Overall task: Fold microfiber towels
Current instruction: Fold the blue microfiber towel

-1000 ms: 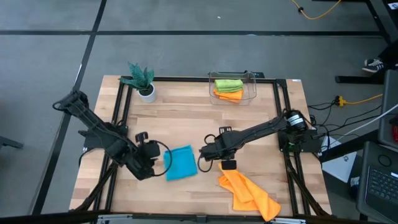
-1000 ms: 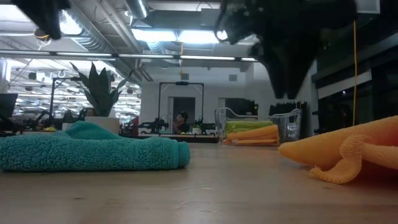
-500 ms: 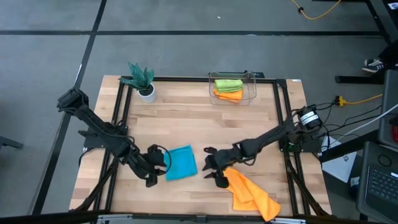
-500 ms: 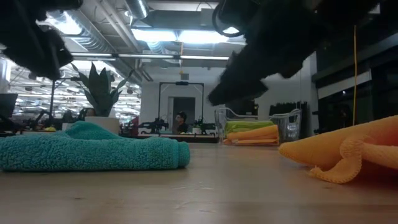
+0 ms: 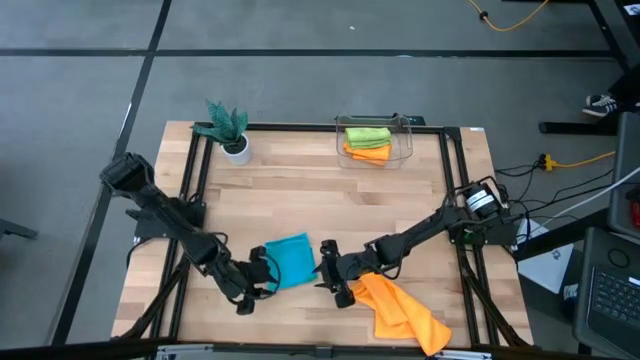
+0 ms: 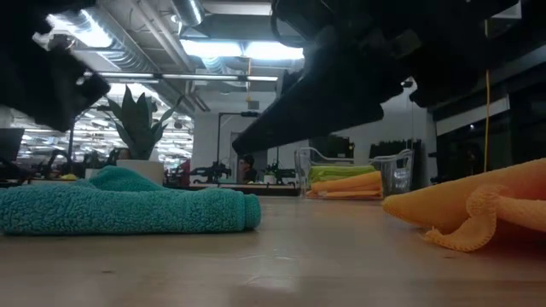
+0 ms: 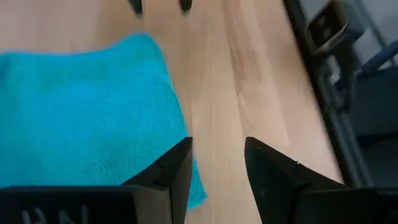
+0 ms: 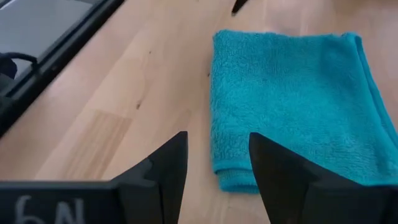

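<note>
Where the near edge of the pale wood-plank table (image 5: 300, 200) runs, two loose towels lie side by side. Teal towel (image 5: 289, 261): thick looped pile, folded into a neat flat rectangle with rounded fold edges, count one. Orange towel (image 5: 400, 308): same plush pile, crumpled and unfolded, a rolled hem showing in the low view, trailing toward the near right corner, count one.

Left gripper (image 5: 262, 279) sits low at the teal towel's near left edge; its dark wedge-shaped fingers (image 7: 171, 171) are spread, nothing between them, bare wood showing in the gap. Right gripper (image 5: 328, 277) sits between the two towels, just beside the orange one's inner end; its fingers (image 8: 161, 168) are likewise spread and empty, aimed at the teal towel's folded corner.

Farther back, at the far edge: clear plastic bin (image 5: 376, 141), rigid, rectangular, count one. Inside it, a lime green towel (image 5: 366, 133) stacked on a second orange towel (image 5: 368, 151), both folded flat. Small plant (image 5: 228, 126) with spiky green leaves in a round white pot, far left corner, count one.

Towels total: four. Black metal frame rails border the table.
</note>
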